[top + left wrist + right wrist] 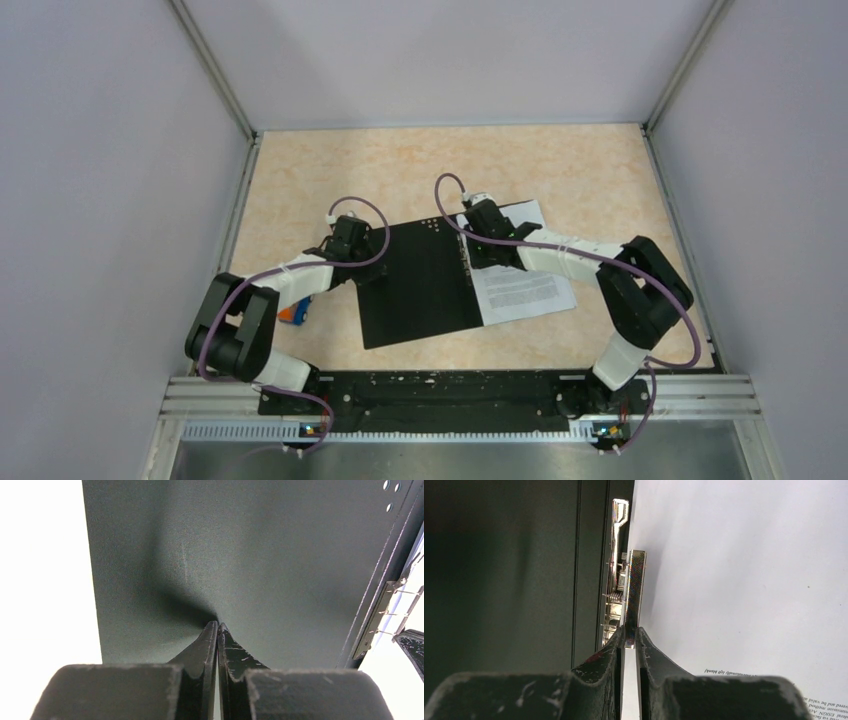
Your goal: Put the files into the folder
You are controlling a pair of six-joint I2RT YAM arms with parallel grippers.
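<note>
Lying flat on the tan table [300, 170], the folder [415, 285] is wide open with its black inside facing up. It sits in the middle of the table, a bit crooked. The files [525, 290] are white sheets with black print. They lie on the right side of the folder, right next to its spine, and they hide the cover on that side. I cannot tell if their edge is tucked under the clip.

The left claw [218, 626] is at the left edge of the black cover. Its two fingers are pressed together, with nothing between them. The tips touch the cover and point across it toward the spine.

The right claw [630, 639] is at the spine, near the far end. It pinches the near end of a thin shiny bar of the metal clip [636, 590]. The bar lies between the black cover and the white sheets.

A small orange-and-blue thing [292, 312] lies on the table to the left of the folder, partly under the left arm.
</note>
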